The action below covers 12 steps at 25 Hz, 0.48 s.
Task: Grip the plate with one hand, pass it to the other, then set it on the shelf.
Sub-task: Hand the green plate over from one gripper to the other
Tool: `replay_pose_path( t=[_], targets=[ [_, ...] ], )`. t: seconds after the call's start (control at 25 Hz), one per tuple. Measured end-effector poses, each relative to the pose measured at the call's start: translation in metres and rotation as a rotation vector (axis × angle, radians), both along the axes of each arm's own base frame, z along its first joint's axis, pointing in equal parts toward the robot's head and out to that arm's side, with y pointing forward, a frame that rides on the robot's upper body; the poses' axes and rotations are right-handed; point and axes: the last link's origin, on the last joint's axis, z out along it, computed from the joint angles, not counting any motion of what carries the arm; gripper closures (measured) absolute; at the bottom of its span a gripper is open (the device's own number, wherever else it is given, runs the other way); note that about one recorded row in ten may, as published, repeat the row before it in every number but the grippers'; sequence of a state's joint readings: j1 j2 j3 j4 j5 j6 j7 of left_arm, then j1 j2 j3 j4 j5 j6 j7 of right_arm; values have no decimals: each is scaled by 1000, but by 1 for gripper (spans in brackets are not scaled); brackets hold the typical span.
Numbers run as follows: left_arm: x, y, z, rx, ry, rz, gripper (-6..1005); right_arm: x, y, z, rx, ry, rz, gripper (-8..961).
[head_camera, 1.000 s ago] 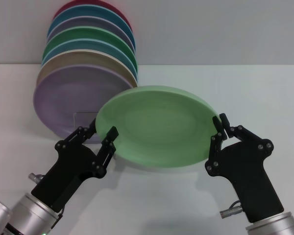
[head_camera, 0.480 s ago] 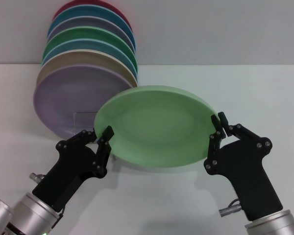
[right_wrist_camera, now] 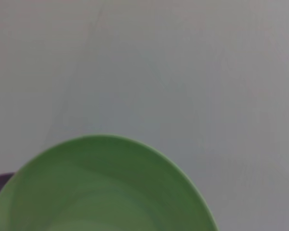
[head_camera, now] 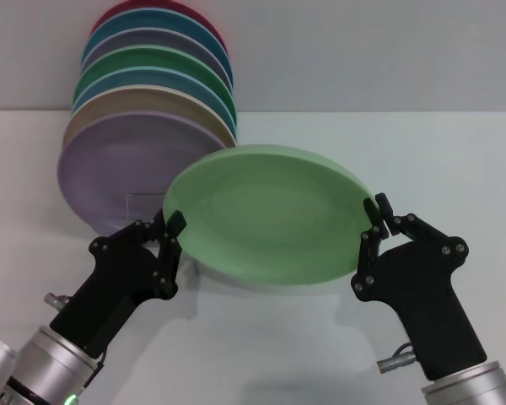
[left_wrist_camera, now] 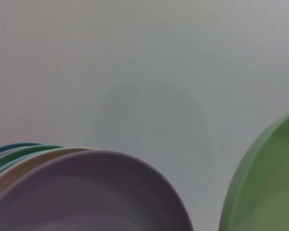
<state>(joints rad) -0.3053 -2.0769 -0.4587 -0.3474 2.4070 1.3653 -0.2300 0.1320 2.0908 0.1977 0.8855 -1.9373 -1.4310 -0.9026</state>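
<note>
— Where is the pale mint-green plate (head_camera: 270,215) held?

— It is held above the white tabletop (head_camera: 422,160), tilted toward the camera, between the two arms. Its right rim is pinched by the right end effector (head_camera: 378,221), whose fingers are pressed onto the edge. Its left rim is met by the left end effector (head_camera: 174,229), whose fingers are still closing on that edge.

— And the shelf?

— Only a small part of the clear rack (head_camera: 143,202) is seen, behind the left arm and beneath a leaning row of plates. The lilac plate (head_camera: 122,173) stands at the front of that row, with a beige plate (head_camera: 93,114), an emerald-green plate (head_camera: 152,59) and others ranged behind it — the mint plate's upper left rim overlaps the row in the head view.

— What is shown by the wrist cameras?

— The mint plate's rim is seen in both, and the lilac plate in the left one.
</note>
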Motion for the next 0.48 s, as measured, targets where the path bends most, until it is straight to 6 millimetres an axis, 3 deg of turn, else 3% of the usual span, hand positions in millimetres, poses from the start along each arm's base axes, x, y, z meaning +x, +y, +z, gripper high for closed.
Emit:
replay_pose_path(
  t=[0.16,0.48],
  targets=[
    [0,0,0,1,0,1,894,1,-1,1,4,3,-6,936],
    [0,0,0,0,-1,0,894,1,-2,1,8,6,-10,934]
  ],
)
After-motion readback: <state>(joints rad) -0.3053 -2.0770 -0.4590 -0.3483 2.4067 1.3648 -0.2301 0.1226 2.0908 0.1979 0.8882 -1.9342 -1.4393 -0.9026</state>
